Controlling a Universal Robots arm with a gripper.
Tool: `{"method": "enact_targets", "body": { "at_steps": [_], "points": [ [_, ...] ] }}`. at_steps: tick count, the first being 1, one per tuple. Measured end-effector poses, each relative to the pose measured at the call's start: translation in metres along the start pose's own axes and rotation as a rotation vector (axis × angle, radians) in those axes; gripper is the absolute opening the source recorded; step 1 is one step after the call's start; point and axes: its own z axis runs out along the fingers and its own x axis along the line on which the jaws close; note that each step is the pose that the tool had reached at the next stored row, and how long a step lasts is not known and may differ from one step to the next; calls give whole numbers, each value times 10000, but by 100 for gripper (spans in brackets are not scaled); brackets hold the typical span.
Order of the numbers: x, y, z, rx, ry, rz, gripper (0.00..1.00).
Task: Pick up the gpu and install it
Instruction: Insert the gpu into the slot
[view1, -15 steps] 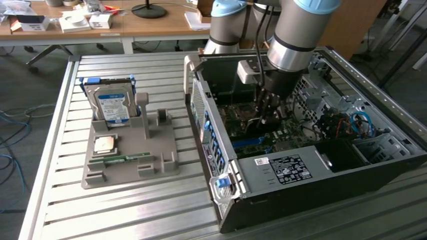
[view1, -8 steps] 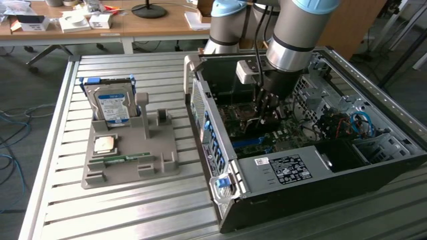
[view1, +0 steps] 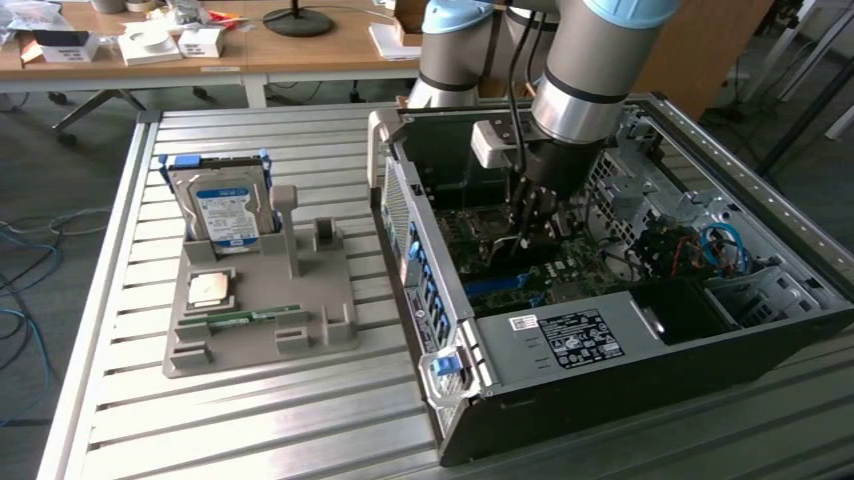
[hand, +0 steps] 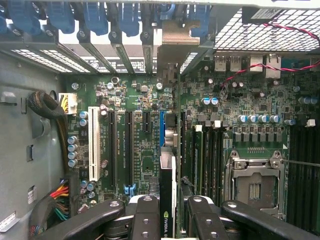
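Where the exterior view shows the open computer case (view1: 561, 400) on the counter (view1: 240, 420), the pincer (view1: 534, 225) sits inside it. One hard drive (view1: 227, 210) and one memory stick (view1: 247, 317) occupy the tray (view1: 240, 350).

Wrist view: the pincer (hand: 172, 205) grips one gpu (hand: 167, 177) edge-on between its fingers. The card's long axis runs parallel to the motherboard slots (hand: 129, 145), bracket end toward the rear openings.

One gpu (hand: 167, 192), one hard drive (view1: 224, 212), one computer case (view1: 627, 395), perhaps one memory stick (view1: 248, 317)
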Motion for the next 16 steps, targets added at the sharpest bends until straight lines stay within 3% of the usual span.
{"method": "enact_targets", "body": {
  "at_steps": [16],
  "points": [
    [0,16,0,0,0,0,26]
  ]
}}
